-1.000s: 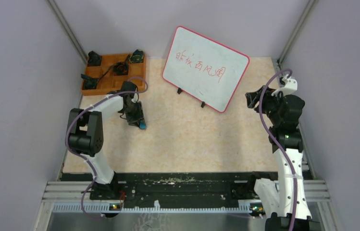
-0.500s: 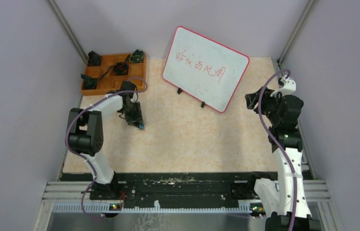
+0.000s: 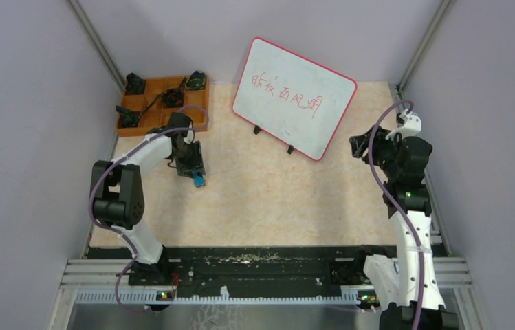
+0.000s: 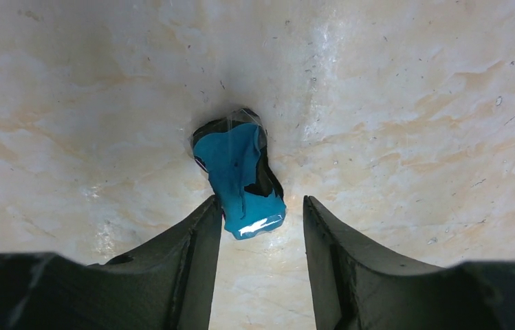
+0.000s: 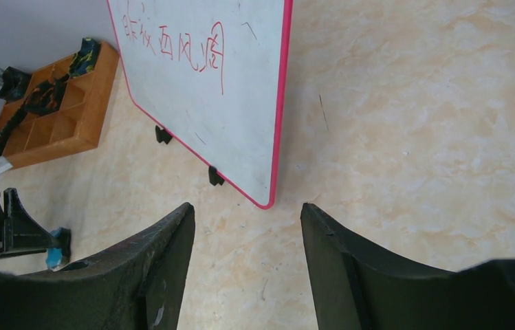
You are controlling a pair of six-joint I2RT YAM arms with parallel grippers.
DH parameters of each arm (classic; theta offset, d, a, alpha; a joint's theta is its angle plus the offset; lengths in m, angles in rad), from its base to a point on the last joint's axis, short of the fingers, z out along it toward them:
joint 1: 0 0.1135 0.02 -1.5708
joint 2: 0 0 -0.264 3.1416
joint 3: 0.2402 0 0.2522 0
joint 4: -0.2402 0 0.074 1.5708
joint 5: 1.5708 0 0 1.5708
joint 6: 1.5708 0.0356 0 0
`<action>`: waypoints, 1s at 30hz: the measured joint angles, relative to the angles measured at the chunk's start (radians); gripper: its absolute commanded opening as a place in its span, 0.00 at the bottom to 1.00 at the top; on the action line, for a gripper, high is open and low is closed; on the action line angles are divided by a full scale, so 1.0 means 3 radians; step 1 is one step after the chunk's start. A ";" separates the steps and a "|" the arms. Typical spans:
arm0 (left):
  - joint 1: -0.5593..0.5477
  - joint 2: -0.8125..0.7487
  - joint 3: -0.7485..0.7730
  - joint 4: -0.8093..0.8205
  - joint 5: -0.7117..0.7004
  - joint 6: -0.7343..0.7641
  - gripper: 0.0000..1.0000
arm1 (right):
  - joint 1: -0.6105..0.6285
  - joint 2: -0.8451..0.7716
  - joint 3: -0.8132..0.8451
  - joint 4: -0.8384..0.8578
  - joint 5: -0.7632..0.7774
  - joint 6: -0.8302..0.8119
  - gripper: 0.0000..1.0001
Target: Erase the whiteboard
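The whiteboard [image 3: 294, 96] stands tilted on small black feet at the back of the table, pink-framed, with red handwritten characters on it; it also fills the upper part of the right wrist view [image 5: 206, 89]. A small blue and black eraser [image 4: 240, 182] lies on the table at the tips of my left gripper [image 4: 260, 206]. That gripper is open; the eraser touches its left finger [image 4: 203, 227] and stands clear of the right one. From above, the eraser [image 3: 199, 180] shows just below the left gripper [image 3: 193, 170]. My right gripper [image 5: 247, 210] is open and holds nothing, hovering right of the board's lower corner.
An orange compartment tray [image 3: 163, 103] with several black parts sits at the back left, just behind the left arm. Purple side walls and metal posts bound the table. The arm bases and a black rail [image 3: 261, 265] run along the near edge.
My left gripper's jaws have widened and the wrist has shifted slightly back toward the tray, so more of the blue eraser shows on the table. The right arm has barely moved.
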 measured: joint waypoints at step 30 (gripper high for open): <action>0.0081 0.0009 0.0009 -0.0013 -0.0025 -0.0001 0.48 | 0.0000 -0.0020 -0.0038 0.0000 0.0004 0.0000 0.58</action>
